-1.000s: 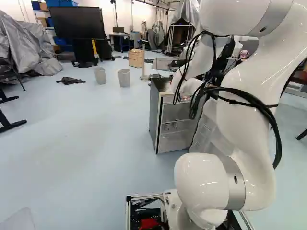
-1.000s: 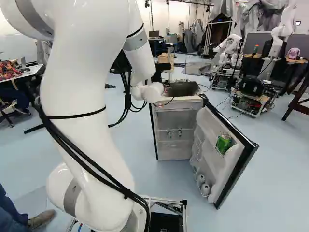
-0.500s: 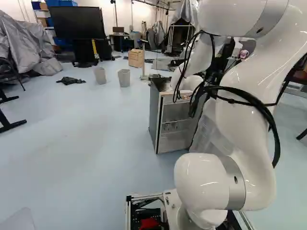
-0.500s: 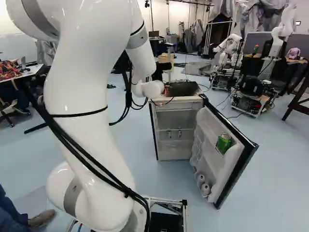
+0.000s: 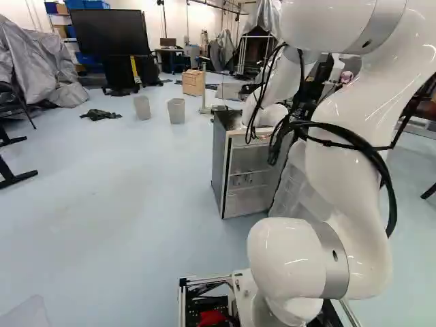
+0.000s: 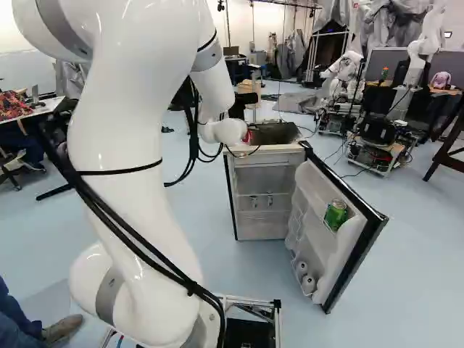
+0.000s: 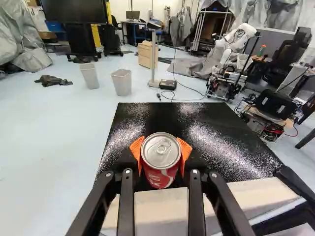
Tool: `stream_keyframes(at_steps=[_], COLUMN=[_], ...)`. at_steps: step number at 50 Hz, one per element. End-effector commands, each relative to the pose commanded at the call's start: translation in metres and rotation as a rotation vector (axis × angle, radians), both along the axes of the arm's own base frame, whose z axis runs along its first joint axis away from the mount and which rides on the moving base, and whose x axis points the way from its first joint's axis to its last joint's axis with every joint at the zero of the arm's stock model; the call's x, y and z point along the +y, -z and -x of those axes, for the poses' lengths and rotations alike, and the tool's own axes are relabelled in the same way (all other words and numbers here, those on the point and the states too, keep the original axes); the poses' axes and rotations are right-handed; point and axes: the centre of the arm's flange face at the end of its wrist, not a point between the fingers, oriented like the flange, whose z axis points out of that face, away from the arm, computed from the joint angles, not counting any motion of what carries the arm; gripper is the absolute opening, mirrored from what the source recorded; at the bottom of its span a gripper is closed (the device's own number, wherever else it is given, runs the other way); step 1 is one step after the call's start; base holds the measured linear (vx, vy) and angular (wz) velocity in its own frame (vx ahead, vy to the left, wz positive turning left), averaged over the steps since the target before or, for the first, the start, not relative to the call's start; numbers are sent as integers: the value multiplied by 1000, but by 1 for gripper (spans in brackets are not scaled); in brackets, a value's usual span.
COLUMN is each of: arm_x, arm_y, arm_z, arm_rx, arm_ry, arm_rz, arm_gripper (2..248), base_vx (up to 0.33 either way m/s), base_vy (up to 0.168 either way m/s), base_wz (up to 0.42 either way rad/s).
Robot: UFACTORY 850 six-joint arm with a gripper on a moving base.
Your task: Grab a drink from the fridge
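Note:
Between the orange pads of my gripper in the wrist view is a red can with a silver lid, touched from both sides. It stands upright over the fridge's black top; whether it touches that surface I cannot tell. In the right base view, a bit of the red can shows beside the white wrist, which hides the gripper. The fridge has its door open to the right. A green can sits in a door shelf, and white round items lie lower in the door.
Two grey bins and a wooden box stand on the floor beyond the fridge. Another robot is at the back right, near a cart with equipment. A person's shoe shows at the left of the right base view.
The arm has shifted slightly, and its gripper has come down a little towards the fridge top, with more of the red can showing. The base and the fridge have stayed put.

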Motion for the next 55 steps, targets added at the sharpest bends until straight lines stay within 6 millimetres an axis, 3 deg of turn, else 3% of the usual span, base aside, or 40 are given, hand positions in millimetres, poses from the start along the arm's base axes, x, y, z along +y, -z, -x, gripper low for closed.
stream_keyframes(at_steps=[17,55], arm_x=[0,-2], arm_y=[-14,-5], arm_z=[-2,-10], arm_rx=[-4,107], arm_ry=[2,14], arm_rz=[6,7], arm_gripper=[98,98], base_vx=[0,0], base_vy=[0,0], base_wz=[0,0])
